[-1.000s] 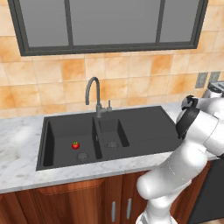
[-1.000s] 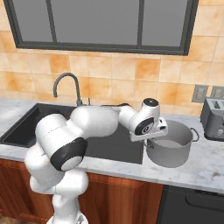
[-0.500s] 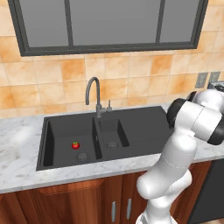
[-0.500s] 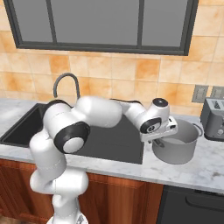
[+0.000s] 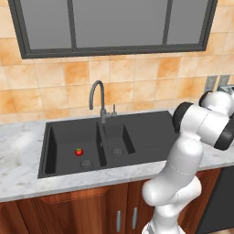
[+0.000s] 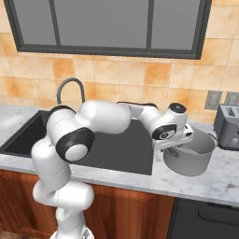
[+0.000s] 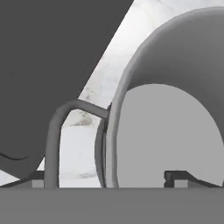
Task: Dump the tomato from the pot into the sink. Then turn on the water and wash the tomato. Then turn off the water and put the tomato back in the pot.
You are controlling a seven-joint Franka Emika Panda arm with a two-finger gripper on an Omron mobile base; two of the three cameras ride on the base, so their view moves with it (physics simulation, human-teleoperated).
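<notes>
Two-finger claw (image 7: 107, 177), open, straddles the wide grey metal pot's (image 6: 191, 154) rim; pot empty. Far left, tiny red tomato (image 5: 78, 151) lies in dark charcoal sink (image 5: 59, 137).

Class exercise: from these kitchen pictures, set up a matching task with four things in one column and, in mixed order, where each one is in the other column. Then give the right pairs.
Things:
1. tomato
2. pot
3. faucet
4. toaster

Places:
A. on the counter right of the sink, at the gripper
B. at the back rim of the sink
C. on the floor of the wide basin
D. far right of the counter by the wall

Pairs: 1-C, 2-A, 3-B, 4-D
</notes>
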